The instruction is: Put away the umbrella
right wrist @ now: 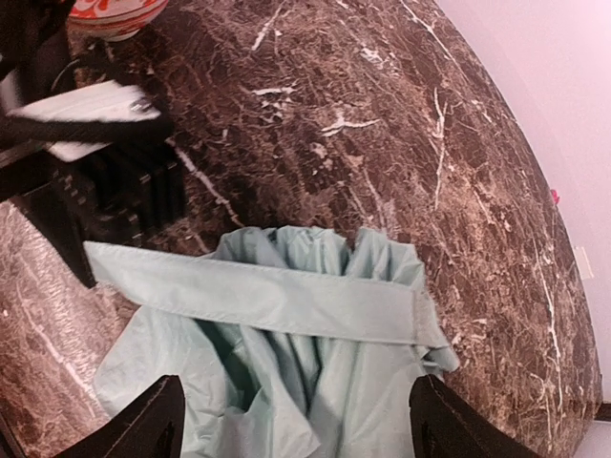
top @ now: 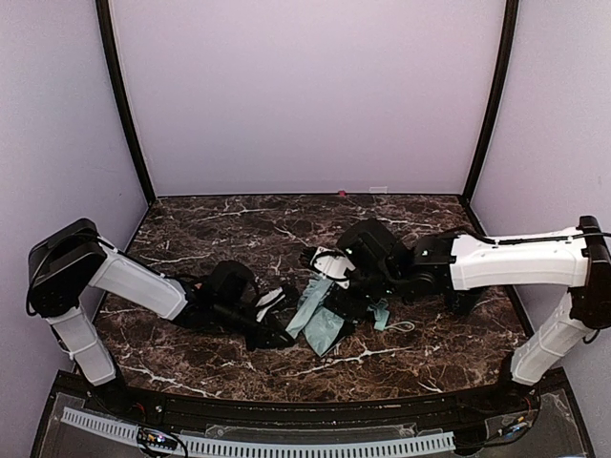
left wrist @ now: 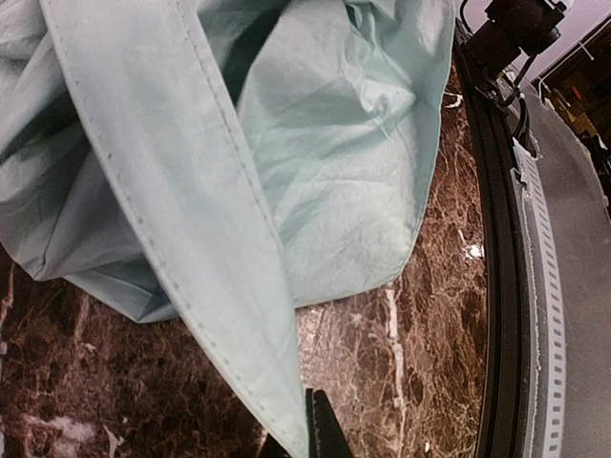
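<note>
Two arms meet near the middle of the dark marble table (top: 239,224), one from 9 o'clock and one from 3 o'clock.

The left gripper (top: 283,334) lies low at the 9 o'clock side of the umbrella (top: 320,322). Its jaws are closed on the end of the umbrella's flat mint band (left wrist: 191,239), which runs taut down to the fingertips in the left wrist view. In that view the crumpled fabric stops short of the table's black near rim (left wrist: 496,286), with a strip of bare marble between them.

The umbrella is a collapsed mint bundle just toward 6 o'clock of the table's centre, lying between the two grippers. The band crosses its top from side to side. A mint end with a thin pale loop (top: 401,327) pokes out at its 3 o'clock side, under the right arm.

The right gripper (right wrist: 296,382) hangs over the bundle from about 1 o'clock. Its fingers (right wrist: 143,420) are spread wide to either side of the fabric and hold nothing.

Bare marble runs from the bundle toward 12 o'clock as far as the back wall (top: 305,95), where a small pink speck (top: 342,193) sits at the edge. Black posts (top: 124,105) stand at the far corners, at about 10 and 2 o'clock. A red-patterned bowl (right wrist: 115,14) shows at the top left edge of the right wrist view.
</note>
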Tool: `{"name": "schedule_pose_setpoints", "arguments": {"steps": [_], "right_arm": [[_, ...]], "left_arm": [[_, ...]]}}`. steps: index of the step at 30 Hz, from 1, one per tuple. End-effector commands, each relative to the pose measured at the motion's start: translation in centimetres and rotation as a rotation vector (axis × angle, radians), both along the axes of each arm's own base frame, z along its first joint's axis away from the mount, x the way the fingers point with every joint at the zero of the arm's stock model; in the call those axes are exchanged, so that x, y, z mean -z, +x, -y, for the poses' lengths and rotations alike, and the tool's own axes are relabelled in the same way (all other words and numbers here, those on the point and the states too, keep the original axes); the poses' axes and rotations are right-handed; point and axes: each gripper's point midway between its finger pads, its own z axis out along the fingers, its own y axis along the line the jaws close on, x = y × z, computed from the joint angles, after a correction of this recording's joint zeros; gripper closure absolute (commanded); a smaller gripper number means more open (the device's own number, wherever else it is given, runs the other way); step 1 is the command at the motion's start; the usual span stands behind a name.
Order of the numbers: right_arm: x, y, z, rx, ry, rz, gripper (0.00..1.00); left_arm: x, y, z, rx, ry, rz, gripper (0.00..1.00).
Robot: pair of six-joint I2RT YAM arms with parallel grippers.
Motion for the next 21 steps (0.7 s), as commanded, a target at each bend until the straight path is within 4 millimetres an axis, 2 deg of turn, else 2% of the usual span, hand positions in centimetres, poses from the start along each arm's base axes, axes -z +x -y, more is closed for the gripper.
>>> {"name": "schedule_pose_setpoints", "arguments": {"steps": [1, 5, 9, 12, 15, 18, 21], "right_arm": [[2.4, -1.3, 0.8, 0.051, -0.043, 0.009, 0.16], [6.2, -0.9, 2.0, 0.09, -0.136, 0.005, 0.11], [8.3, 0.7, 1.7, 0.086, -0.156, 0.006, 0.09], [9.6, 2.3, 2.1, 0.108, -0.11, -0.047, 0.09], [10.7, 3.0, 2.2, 0.116, -0.057, -0.093, 0.1], [12.2, 3.2, 2.1, 0.117, -0.007, -0.174, 0.14], [14.0, 4.0, 3.1, 0.158, 0.012, -0.247, 0.2]], "left_arm": [[-1.3, -0.4, -0.4, 0.01, -0.014, 0.015, 1.0], [-1.8, -0.4, -0.5, 0.01, -0.017, 0.025, 1.0], [-2.4, -0.7, -0.7, 0.013, -0.014, 0.021, 1.0], [-3.7, -1.4, -0.9, 0.026, -0.031, 0.047, 1.0], [-5.0, -2.1, -1.4, 0.025, -0.059, 0.065, 1.0], [-5.3, -2.9, -1.7, 0.032, -0.057, 0.051, 1.0], [-5.2, -3.8, -1.4, 0.047, -0.038, 0.03, 1.0]]}}
